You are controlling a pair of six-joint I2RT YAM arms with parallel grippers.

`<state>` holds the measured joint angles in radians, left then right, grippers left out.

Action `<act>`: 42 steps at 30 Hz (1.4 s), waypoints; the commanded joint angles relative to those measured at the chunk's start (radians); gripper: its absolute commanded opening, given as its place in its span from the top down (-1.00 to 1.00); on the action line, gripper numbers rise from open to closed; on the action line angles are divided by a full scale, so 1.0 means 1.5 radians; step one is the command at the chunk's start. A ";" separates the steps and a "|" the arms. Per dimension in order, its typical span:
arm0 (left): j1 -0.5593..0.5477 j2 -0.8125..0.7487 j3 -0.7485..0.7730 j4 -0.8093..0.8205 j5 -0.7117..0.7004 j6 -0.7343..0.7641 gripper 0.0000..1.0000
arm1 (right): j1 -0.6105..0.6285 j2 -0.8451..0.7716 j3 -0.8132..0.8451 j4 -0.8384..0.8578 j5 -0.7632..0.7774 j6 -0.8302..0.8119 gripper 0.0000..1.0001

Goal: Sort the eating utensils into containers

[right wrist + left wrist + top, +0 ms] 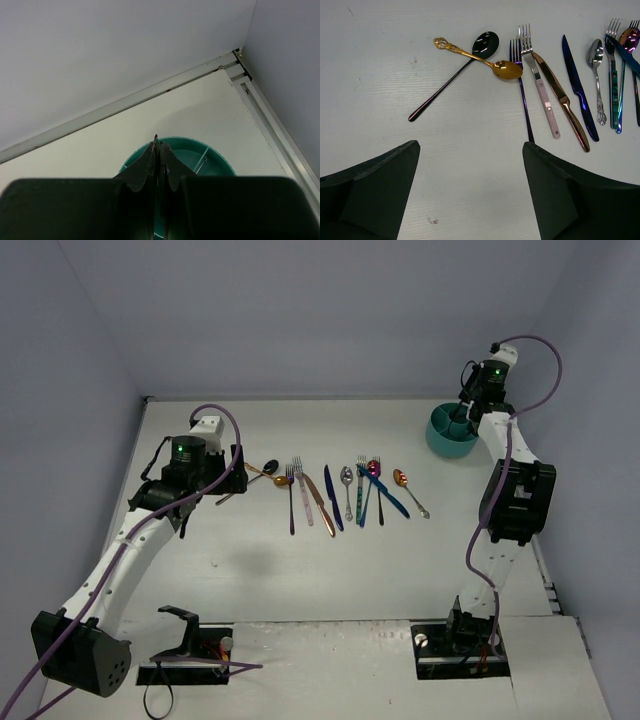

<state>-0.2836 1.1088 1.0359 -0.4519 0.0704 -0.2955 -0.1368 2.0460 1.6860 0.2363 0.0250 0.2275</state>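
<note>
- The near half of the worktop (320, 580), between the row of utensils (332, 498) and the arm bases, is bare and open to either arm.
- A bare strip also runs between that row and the back wall (320, 320).
- The left jaws stand wide apart over bare worktop. Only the handle end of the dark fork (524, 100) comes near the right-hand jaw.
- At the row's left end the gold spoon (507, 69) lies across the black spoon (485, 44), covering part of its handle.
- The pink-handled fork (543, 95) and copper knife (565, 100) lie touching, with no gap between them.
- The caddy (445, 446) sits far right, near the right wall (600, 390). The right arm (515, 495) hangs over it with the right jaws pressed together, blocking the way in from above.
- Open worktop separates the caddy from the copper spoon (401, 477).
</note>
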 commanded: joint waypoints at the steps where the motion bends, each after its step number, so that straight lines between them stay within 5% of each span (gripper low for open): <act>1: 0.004 -0.010 0.010 0.033 -0.005 0.009 -0.63 | 0.001 -0.032 -0.002 0.080 0.009 -0.001 0.78; 12: 0.003 -0.013 0.013 0.029 -0.004 0.009 -0.63 | 0.000 -0.076 -0.047 0.079 0.017 0.000 0.27; 26: 0.004 -0.022 0.013 0.023 -0.007 0.011 -0.63 | 0.001 -0.249 -0.155 0.015 0.072 -0.016 -0.67; 35: 0.004 -0.016 0.013 0.021 0.001 0.004 -0.63 | 0.029 -0.460 -0.333 -0.080 0.099 0.042 -0.78; 42: 0.004 -0.009 0.013 0.016 -0.003 0.005 -0.63 | 0.162 -0.545 -0.412 -0.194 0.113 0.034 -0.66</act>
<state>-0.2839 1.1034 1.0359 -0.4608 0.0708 -0.2951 0.0016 1.2768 1.1006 0.0299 0.1798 0.2734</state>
